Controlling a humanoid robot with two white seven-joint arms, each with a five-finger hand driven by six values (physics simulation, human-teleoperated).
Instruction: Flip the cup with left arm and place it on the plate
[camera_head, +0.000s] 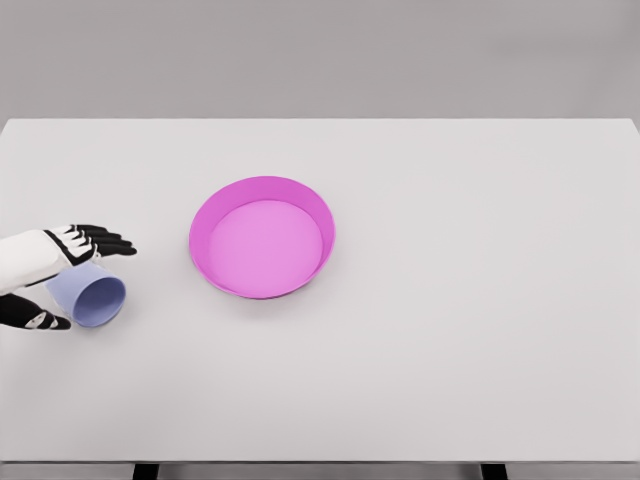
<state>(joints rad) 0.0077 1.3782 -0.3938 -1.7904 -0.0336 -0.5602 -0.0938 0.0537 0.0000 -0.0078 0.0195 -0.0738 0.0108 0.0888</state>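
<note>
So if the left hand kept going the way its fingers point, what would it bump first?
Probably the round pink plate: the left hand points right, towards its rim, though depth is unclear.

Plain white table against a bare grey wall

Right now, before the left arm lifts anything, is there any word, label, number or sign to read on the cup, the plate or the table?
None: no text, label, number or sign shows anywhere.
Pale blue plastic cup, lying on its side at the left hand: plain.
Round magenta plate: plain.
White table: plain.
</note>
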